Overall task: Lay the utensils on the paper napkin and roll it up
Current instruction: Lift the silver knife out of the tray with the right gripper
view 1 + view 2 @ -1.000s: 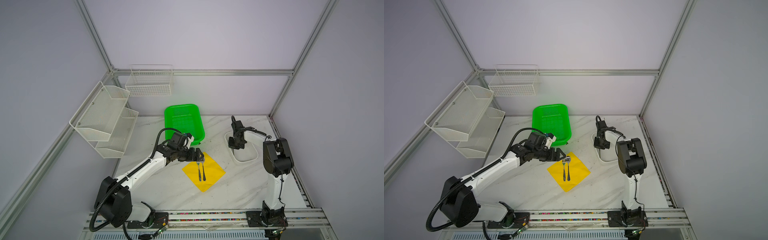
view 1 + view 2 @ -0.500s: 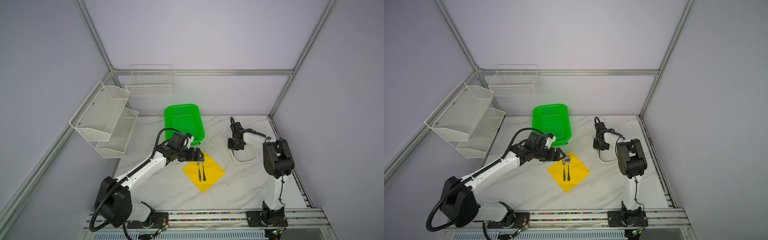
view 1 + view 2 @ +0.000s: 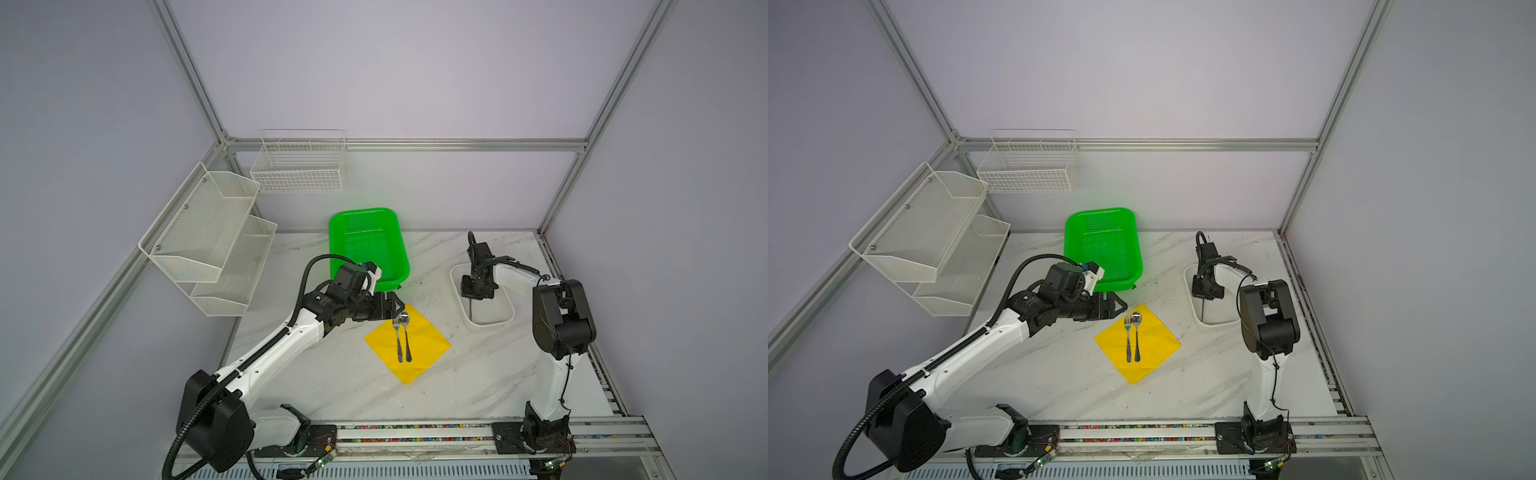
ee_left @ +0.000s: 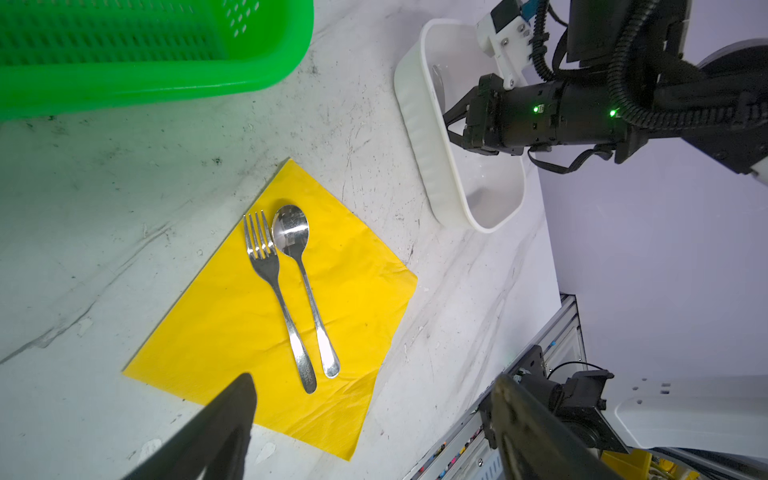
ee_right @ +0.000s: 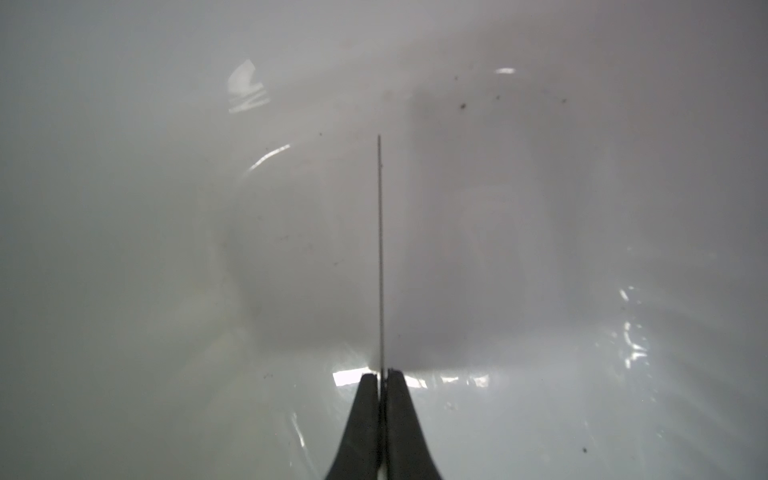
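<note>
paper napkin (image 3: 428, 347) (image 3: 1158, 343): bright yellow square, flat on the marble surface (image 3: 332, 382), one corner turned to the back wall; it lies in front of the green basket (image 3: 365, 249) and left of the white tray (image 3: 455, 286), clear of both; faint creases show in the left wrist view (image 4: 232, 324)
fork (image 3: 398, 340) (image 4: 274, 286): on the napkin, the left one of the pair, tines toward the back corner, handle toward the front rail
spoon (image 3: 407, 337) (image 4: 308, 286): on the napkin just beside the fork and parallel to it, bowl up; bowl and tines sit so close I cannot tell whether they touch
knife (image 5: 380, 249): not on the napkin; it is held roughly level inside the white tray, seen edge-on as a thin line, also faint in a top view (image 3: 1203, 311); whether its tip meets the tray floor I cannot tell
right tool (image 5: 383, 376) (image 3: 473, 296): clenched on the knife, its two fingers (image 5: 361, 415) pressed against either side of it near the middle, poised over the tray's inside
left tool (image 3: 398, 308) (image 4: 374, 378): released, fingers (image 4: 232, 415) spread wide with nothing between them; it hovers by the napkin's far corner, near the heads of fork and spoon and not touching them
green basket: perforated plastic, at the back of the surface, just behind the left tool's wrist
wall racks: a white wire basket (image 3: 299, 166) on the back wall and a two-tier mesh shelf (image 3: 208, 232) on the left wall
</note>
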